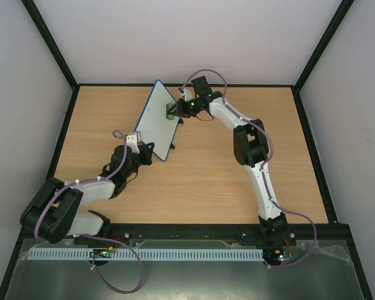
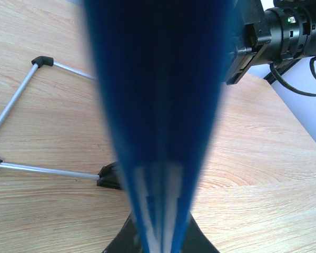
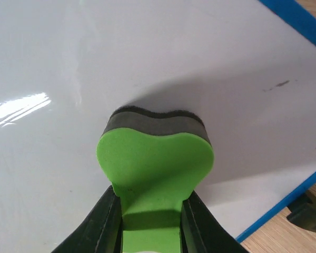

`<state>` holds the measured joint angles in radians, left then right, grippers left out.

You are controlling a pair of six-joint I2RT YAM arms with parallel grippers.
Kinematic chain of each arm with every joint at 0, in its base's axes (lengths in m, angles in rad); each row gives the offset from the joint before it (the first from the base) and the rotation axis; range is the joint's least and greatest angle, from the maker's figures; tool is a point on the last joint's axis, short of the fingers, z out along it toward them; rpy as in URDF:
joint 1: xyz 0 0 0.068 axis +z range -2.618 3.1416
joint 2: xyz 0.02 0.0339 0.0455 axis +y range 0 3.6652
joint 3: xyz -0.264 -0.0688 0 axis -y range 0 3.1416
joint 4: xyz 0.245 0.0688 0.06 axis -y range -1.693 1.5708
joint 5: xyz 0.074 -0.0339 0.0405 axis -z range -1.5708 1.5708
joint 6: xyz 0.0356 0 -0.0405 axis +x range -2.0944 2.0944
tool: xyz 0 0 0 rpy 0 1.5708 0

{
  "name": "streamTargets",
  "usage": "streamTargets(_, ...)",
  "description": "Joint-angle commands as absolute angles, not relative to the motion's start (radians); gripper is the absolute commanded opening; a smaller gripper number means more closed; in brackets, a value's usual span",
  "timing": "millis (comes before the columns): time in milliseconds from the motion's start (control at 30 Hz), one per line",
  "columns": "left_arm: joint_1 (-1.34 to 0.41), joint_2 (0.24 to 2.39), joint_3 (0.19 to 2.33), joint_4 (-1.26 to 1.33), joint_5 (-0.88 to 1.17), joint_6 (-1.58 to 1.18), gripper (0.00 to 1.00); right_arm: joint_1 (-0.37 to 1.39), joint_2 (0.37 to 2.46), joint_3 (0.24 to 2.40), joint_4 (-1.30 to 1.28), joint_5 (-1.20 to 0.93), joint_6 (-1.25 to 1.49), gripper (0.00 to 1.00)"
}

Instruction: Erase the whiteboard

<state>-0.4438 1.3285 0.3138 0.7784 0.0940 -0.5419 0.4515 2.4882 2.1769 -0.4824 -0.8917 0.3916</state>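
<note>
The whiteboard [image 1: 155, 120] is a white panel with a thin blue frame, standing on edge and tilted in mid-table. My left gripper [image 1: 144, 145] is shut on its lower near edge. In the left wrist view that edge is a blurred blue band [image 2: 158, 105] running up from between the left gripper [image 2: 160, 238]. My right gripper [image 1: 177, 111] is shut on a green eraser [image 1: 170, 112], whose dark felt face [image 3: 155, 122] presses on the whiteboard [image 3: 147, 52]. In the right wrist view the green foam [image 3: 155, 163] sits between the right gripper [image 3: 150, 226]. A faint small mark [image 3: 279, 83] shows near the blue frame [image 3: 297, 23].
A thin metal wire stand [image 2: 13, 103] with black feet [image 2: 110, 176] lies on the wooden table [image 1: 206, 181] beside the board. Black rails [image 1: 306, 137] and pale walls enclose the table. The right arm's wrist [image 2: 284, 31] hangs to the right of the board.
</note>
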Motion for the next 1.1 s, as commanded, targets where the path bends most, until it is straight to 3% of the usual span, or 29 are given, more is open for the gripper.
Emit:
streamTargets(0,-0.484,1.356,0.313,0.653,0.357,-0.531,0.03,0.532,2.489,2.154,-0.442,-0.909,0.395,0.02)
streamTargets(167,-0.483,1.344,0.307,0.646,0.353,-0.531,0.03,0.464,2.545,2.202,-0.424,-0.791,0.429,0.02)
streamTargets(600,-0.484,1.352,0.306,0.647,0.359,-0.530,0.03,0.428,2.608,2.276,-0.425,-0.752,0.400,0.02)
streamTargets(1067,-0.485,1.342,0.311,0.640,0.363,-0.531,0.03,0.425,2.569,2.203,-0.505,-0.730,0.326,0.02)
